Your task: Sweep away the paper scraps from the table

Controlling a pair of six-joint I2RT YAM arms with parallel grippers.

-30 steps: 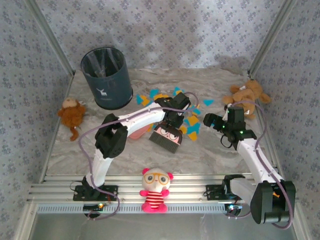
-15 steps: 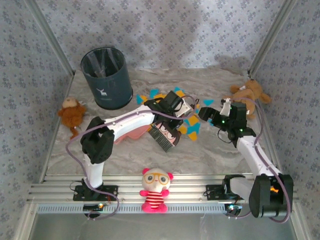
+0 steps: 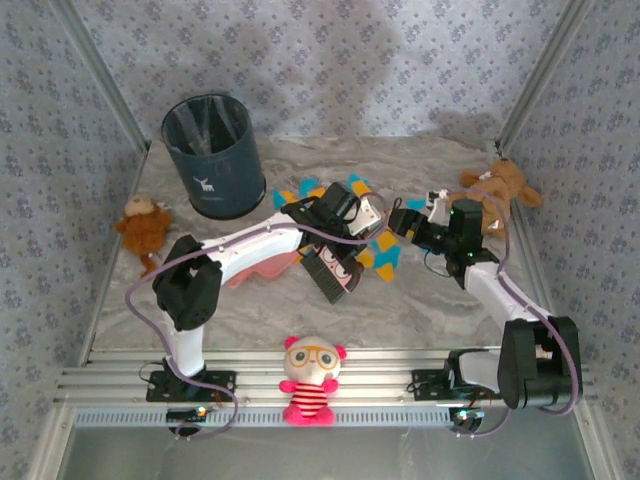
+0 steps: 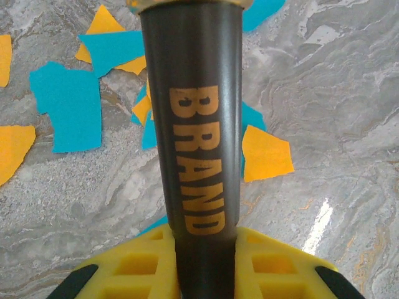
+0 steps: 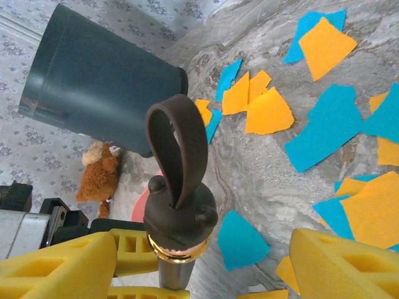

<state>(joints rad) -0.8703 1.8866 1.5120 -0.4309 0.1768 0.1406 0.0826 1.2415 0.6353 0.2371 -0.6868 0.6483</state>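
The paper scraps (image 3: 386, 256), orange and teal, lie scattered over the middle of the table (image 3: 430, 300), close around and below my two claws. My left claw (image 3: 338, 212) is clamped tight on the dark handle of the brush (image 4: 196, 156), whose bristle head sits low near the pink dustpan (image 3: 262, 268). My right claw (image 5: 202, 249) stands parted, one yellow finger on each side of the handle's looped end, with a gap on the right. The dark bin (image 3: 208, 155) stands at the far left.
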